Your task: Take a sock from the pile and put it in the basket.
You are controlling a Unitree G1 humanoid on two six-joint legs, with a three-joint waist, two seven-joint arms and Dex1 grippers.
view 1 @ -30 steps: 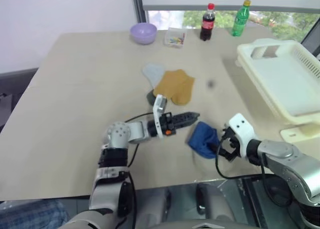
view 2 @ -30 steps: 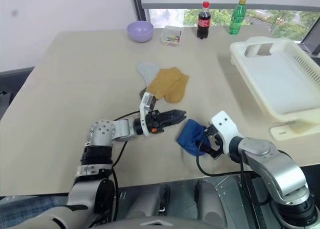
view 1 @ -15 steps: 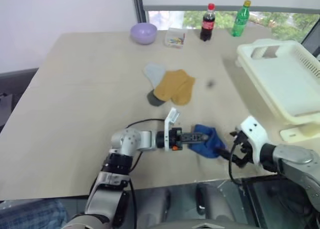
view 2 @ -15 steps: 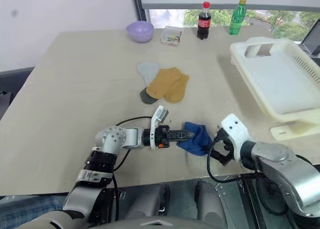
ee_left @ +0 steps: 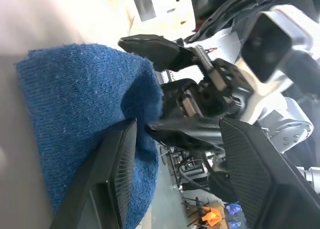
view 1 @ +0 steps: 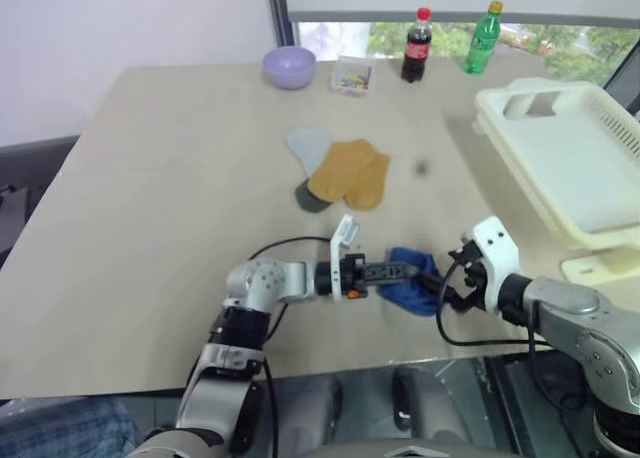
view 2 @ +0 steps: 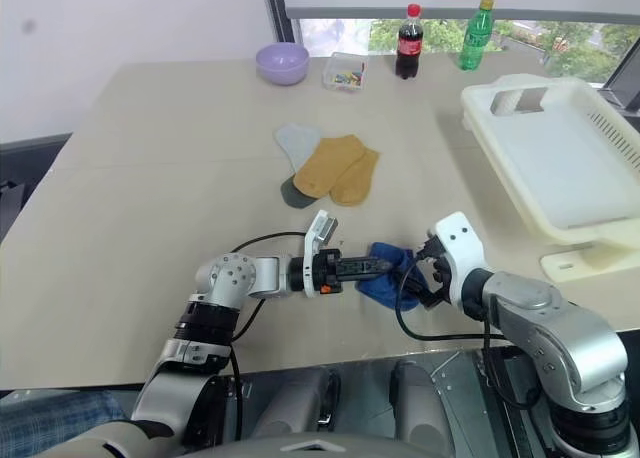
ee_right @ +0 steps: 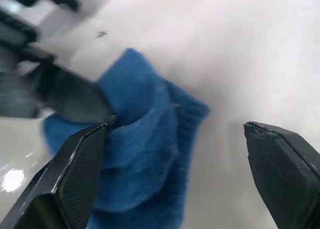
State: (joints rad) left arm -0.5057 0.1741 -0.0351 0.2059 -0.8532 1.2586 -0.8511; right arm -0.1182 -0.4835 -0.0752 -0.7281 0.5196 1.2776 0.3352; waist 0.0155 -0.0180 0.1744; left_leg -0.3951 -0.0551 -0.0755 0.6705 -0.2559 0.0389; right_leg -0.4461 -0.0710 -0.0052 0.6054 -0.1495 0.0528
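Observation:
The royal-blue sock [view 1: 415, 288] lies crumpled near the table's front edge, apart from the pile [view 1: 345, 173] of mustard, pale grey and dark grey socks further back. My left gripper [view 1: 405, 271] points level to the right, open, with its fingertips pushed into the sock's left side; one finger [ee_left: 117, 174] rests against the blue fabric [ee_left: 75, 114]. From the right, my right gripper [view 1: 447, 283] faces the sock [ee_right: 145, 154], open wide, its fingertips just at the fabric's edge. The cream basket [view 1: 580, 168] stands at the far right, holding nothing.
A lilac bowl [view 1: 288, 66], a small clear box [view 1: 352, 76], a cola bottle [view 1: 416, 46] and a green bottle [view 1: 481, 38] line the table's far edge. The sock lies close to the table's front edge [view 1: 330, 373].
My left gripper swung down from beside the pile and pushed into the blue sock. The right gripper drew back to the right, then came in close to the sock again.

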